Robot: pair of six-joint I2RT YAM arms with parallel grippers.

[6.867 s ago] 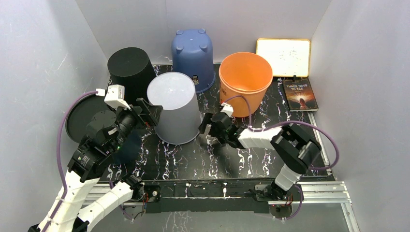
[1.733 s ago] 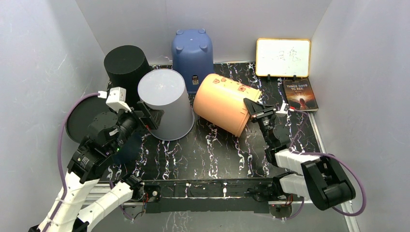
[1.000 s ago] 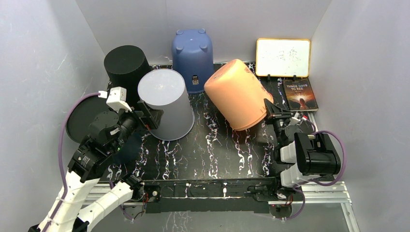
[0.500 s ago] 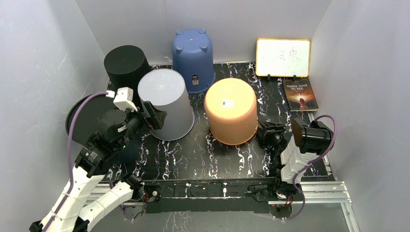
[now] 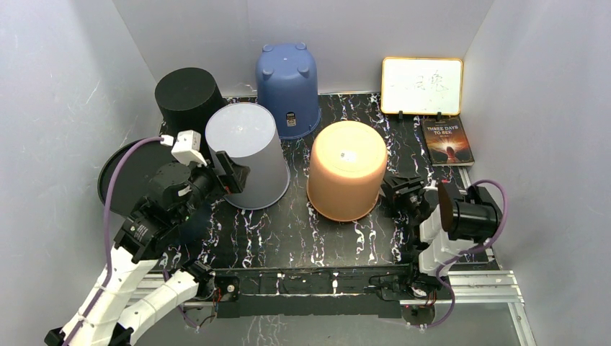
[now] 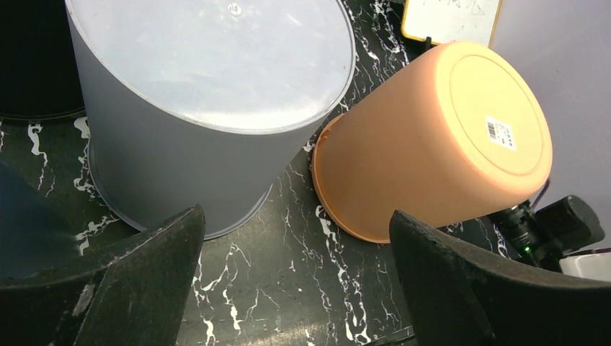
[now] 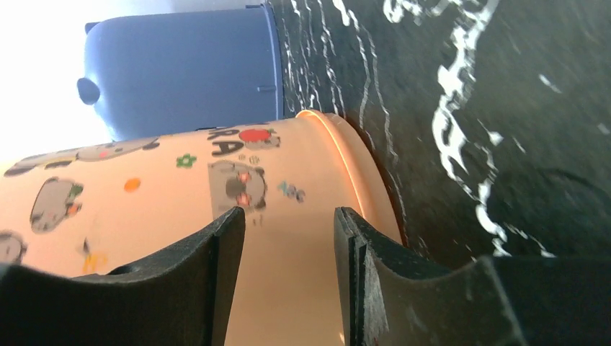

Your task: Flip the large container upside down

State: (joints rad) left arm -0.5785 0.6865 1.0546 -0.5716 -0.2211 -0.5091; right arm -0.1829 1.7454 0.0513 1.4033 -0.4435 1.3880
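The large container [image 5: 344,173], an orange bucket with cartoon stickers, stands upside down on the black marble table, its flat base with a barcode label facing up. It also shows in the left wrist view [image 6: 439,137] and fills the right wrist view [image 7: 180,209]. My right gripper [image 5: 398,191] is low beside its right rim, open [image 7: 288,213], with nothing between the fingers and only the orange wall behind the gap. My left gripper [image 5: 230,169] hangs wide open [image 6: 295,215] and empty, in front of the grey bucket.
An upturned grey bucket [image 5: 248,155] stands just left of the orange one. A black bucket [image 5: 189,97] and a blue bucket [image 5: 288,79] are behind. A whiteboard [image 5: 422,85] and a book [image 5: 448,142] sit back right, and a black round lid [image 5: 119,173] lies far left.
The orange container went from tilted in the right gripper's hold to standing mouth down on the table. The right gripper opened and drew back to its right. The left arm shifted slightly.
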